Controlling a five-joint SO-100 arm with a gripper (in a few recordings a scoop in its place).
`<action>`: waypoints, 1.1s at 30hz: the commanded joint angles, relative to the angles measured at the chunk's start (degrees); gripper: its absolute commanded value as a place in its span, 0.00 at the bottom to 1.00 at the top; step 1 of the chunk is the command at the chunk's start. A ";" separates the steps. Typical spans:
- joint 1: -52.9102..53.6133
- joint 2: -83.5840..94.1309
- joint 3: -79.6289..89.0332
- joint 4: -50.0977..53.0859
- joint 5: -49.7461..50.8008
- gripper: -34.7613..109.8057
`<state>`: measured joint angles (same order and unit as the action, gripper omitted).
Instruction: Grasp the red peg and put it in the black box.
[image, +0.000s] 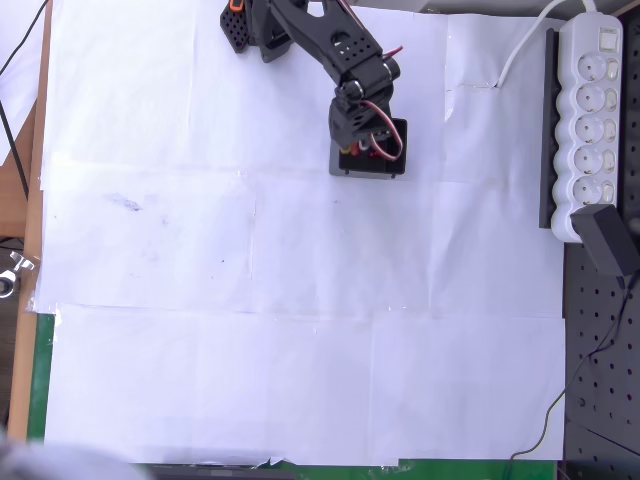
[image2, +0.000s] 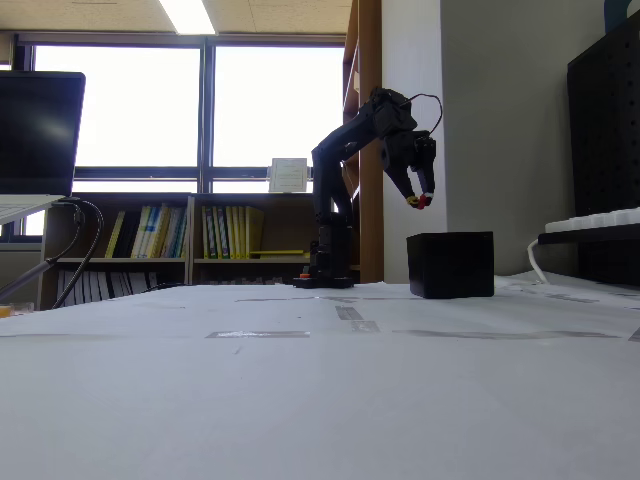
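Peg carried over the box, ready to drop.

The black box (image2: 451, 265) sits directly beneath the gripper (image2: 418, 200), whose fingers pinch the red peg (image2: 422, 202) at their tips, held high enough to clear the walls before release.

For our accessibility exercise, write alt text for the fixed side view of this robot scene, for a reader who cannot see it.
A black robot arm holds a tiny red peg in its gripper, poised above a small black box on a white paper-covered table. Bookshelves and bright windows fill the background.
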<state>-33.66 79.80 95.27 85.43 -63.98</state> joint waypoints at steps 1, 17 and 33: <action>-2.11 -3.25 1.58 0.53 1.23 0.24; -5.45 4.13 2.29 -7.65 5.10 0.26; -5.45 4.31 1.41 -8.61 6.06 0.69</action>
<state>-38.58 85.25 95.01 76.46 -57.74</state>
